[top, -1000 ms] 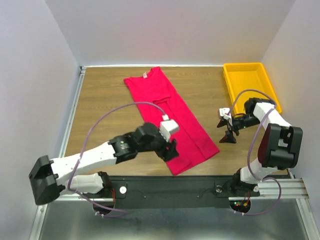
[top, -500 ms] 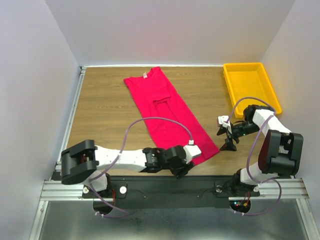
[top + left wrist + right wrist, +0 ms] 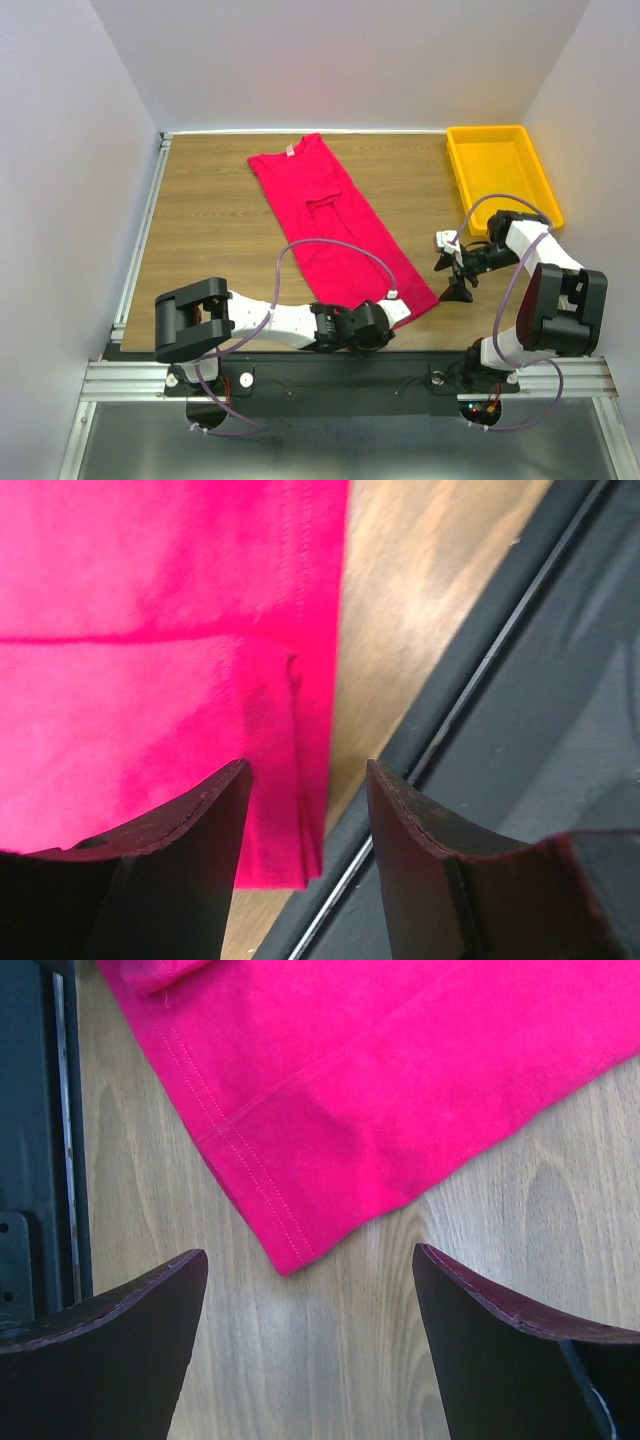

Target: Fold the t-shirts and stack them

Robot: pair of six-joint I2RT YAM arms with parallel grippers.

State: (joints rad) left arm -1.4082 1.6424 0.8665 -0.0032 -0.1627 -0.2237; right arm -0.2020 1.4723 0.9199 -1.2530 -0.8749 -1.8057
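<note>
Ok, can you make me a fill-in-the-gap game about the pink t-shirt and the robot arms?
1. The tray in the far right corner is coloured ___.
2. The t-shirt lies on a table made of ___.
3. The right gripper hovers beside the t-shirt with its jaws ___.
4. The left gripper is over the t-shirt's hem, next to a rail coloured ___.

Missing words: yellow, wood, open, black.
</note>
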